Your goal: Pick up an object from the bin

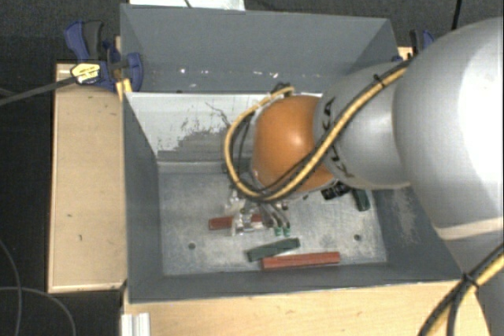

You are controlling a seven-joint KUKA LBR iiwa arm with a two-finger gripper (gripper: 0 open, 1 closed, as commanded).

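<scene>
Grey metal bin [142, 193] is holding a few loose bits. Dark green bar [273, 249] is lying on the floor, with a red-brown bar [301, 260] just beside it on the front-wall side. Small red-brown block [220, 224] is sitting behind-left of the green bar. Orange wrist cover [283, 142] is blocking the view. Gripper [256, 218] is hanging low just behind the green bar, right beside the block. Can't tell how far open it is or whether it's gripping anything.

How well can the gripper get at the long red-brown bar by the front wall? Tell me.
Probably yes: the red-brown bar lies flat, uncovered, just in front of the gripper; only a dark green bar lies close alongside.
</scene>
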